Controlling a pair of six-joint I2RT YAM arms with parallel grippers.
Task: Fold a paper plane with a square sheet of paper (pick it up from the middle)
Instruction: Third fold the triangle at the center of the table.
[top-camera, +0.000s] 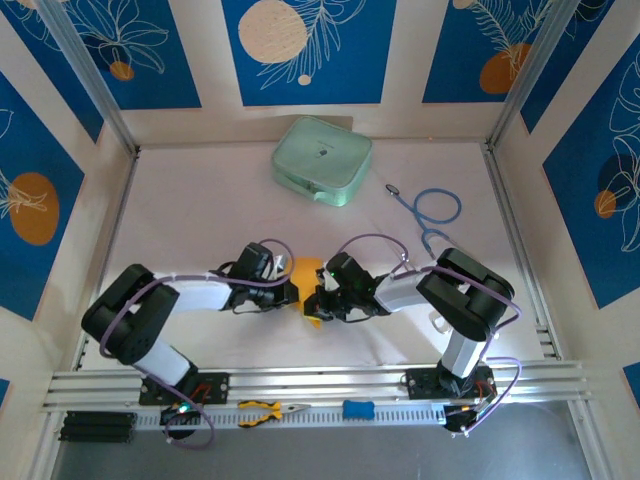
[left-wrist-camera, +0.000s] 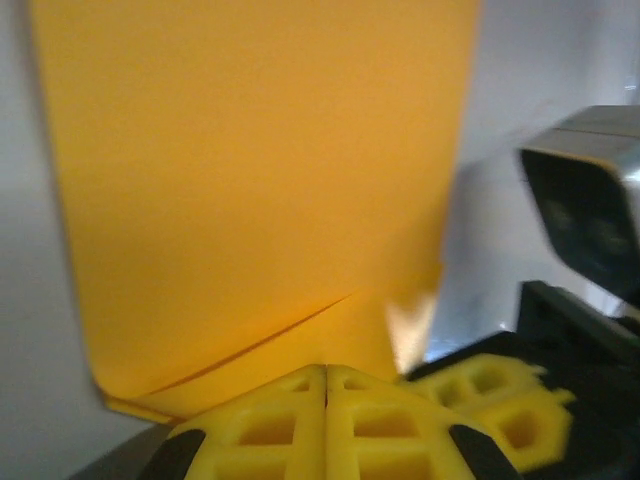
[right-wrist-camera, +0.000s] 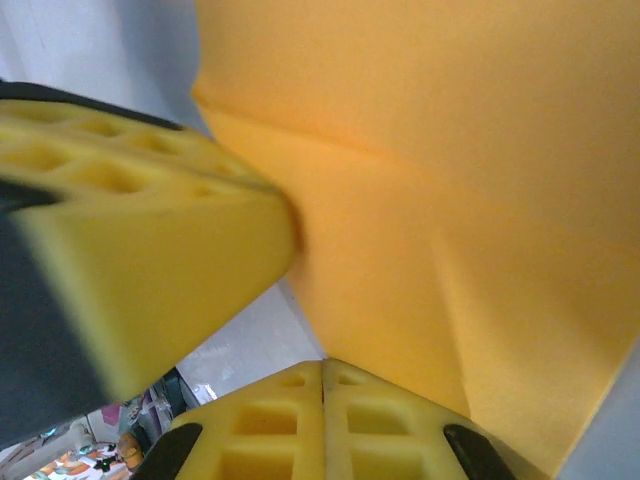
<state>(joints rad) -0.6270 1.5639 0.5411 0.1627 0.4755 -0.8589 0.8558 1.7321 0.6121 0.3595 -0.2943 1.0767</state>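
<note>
The square sheet of paper (top-camera: 307, 272) is sitting well apart from the pale green case (top-camera: 322, 160), on the side of the case that faces the arm bases. It is lying on the table between the two grippers, which are meeting there tip to tip.

We are holding the left gripper (left-wrist-camera: 325, 398) with its yellow fingers (left-wrist-camera: 270, 425) pressed flat together. The sheet's lower edge is running into the seam between them, so we are judging this a pinch on the paper. The right gripper (right-wrist-camera: 322, 392) is likewise pressed together, with a corner of the sheet entering its seam. One finger of the left gripper (right-wrist-camera: 130, 250) is lying against the sheet beside it.

One diagonal crease is showing in each wrist view; the dart shape is not yet forming.

We are treating the sheet as very light, thin and limp. It is likely to bow under its own weight, slip from smooth pads and tear if the two arms are pulling apart. We are therefore advising a grip close to a crease or folded edge, where the doubled layers are stiffer, rather than at a free corner.
</note>
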